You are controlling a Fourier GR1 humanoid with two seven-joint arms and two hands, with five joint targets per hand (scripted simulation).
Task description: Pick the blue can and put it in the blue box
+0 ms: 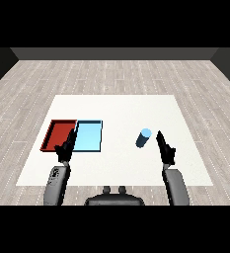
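Grey forearms (black hand [167, 149] each)

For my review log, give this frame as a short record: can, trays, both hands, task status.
blue can: upright on the white table, right of both trays, outside them
light blue tray: nothing in it, beside the red tray, which lies to its left
right hand: open, just right of the can, apart from it
left hand: open, at the trays' near edge
task status: can not yet picked
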